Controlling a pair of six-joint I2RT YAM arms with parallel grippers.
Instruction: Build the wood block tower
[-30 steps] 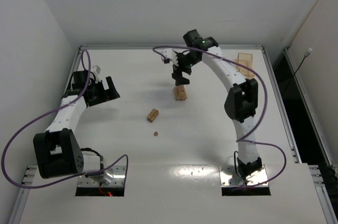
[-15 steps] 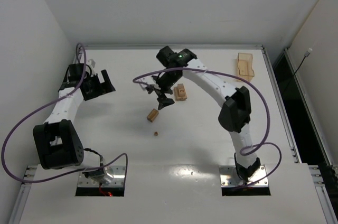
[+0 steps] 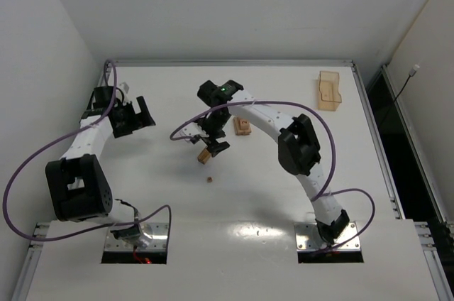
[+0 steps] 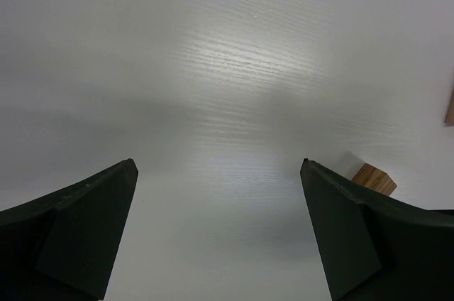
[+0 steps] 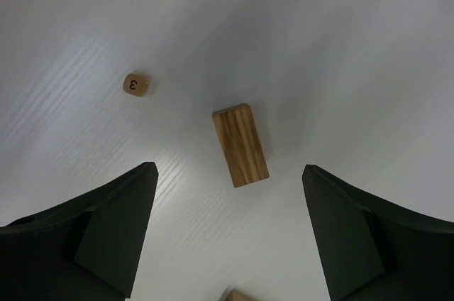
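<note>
Under right hand point(image 5: 227, 168), released, wood block point(image 5: 241, 145) lies flat between fingers, touching neither.

"What do the things rest on?"

"A white table point(image 3: 248, 205), faintly grained, with a metal rim along its edges."

"What lies on it?"

"A short wooden bar point(image 5: 241, 145) lies flat near the middle. A tiny cube point(image 5: 135, 84) sits on the near side of it, close but apart, with a dark mark like a 3 on its top face."

"Anything further back?"

"A small stack of blocks point(image 3: 242, 126) stands just beyond the bar, not touching it; I cannot count its layers. A translucent orange-tan tray point(image 3: 328, 91) sits well apart, by the far right corner."
</note>
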